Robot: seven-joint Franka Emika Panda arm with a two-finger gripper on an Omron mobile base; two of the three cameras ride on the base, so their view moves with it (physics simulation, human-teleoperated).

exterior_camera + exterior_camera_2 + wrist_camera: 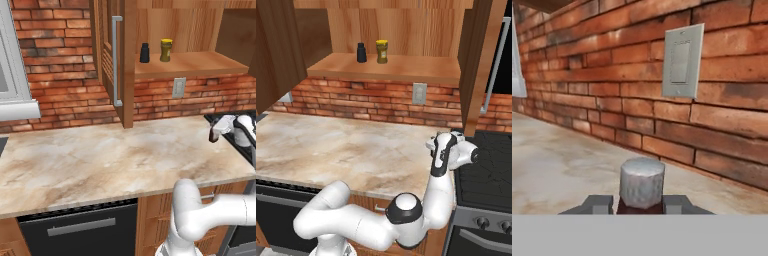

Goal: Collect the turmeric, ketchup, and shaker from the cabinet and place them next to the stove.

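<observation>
My gripper [216, 131] is shut on the ketchup [214, 134], a dark maroon bottle held upright low over the right end of the counter, beside the stove [487, 165]. Whether its base touches the counter I cannot tell. In the hand view the bottle's grey cap [642, 181] rises between the two dark fingertips [597, 204], facing the brick wall. Up on the cabinet shelf [200, 64] the black shaker [144, 53] and the yellow turmeric [166, 50] stand side by side; they are also the shaker [361, 52] and turmeric [382, 51] in the right base view.
The slatted cabinet door [106, 55] hangs open with its grey handle [116, 60] over the counter [100, 155]. A grey outlet plate [682, 62] sits on the brick wall. A black dishwasher front [80, 230] is below the counter edge.
</observation>
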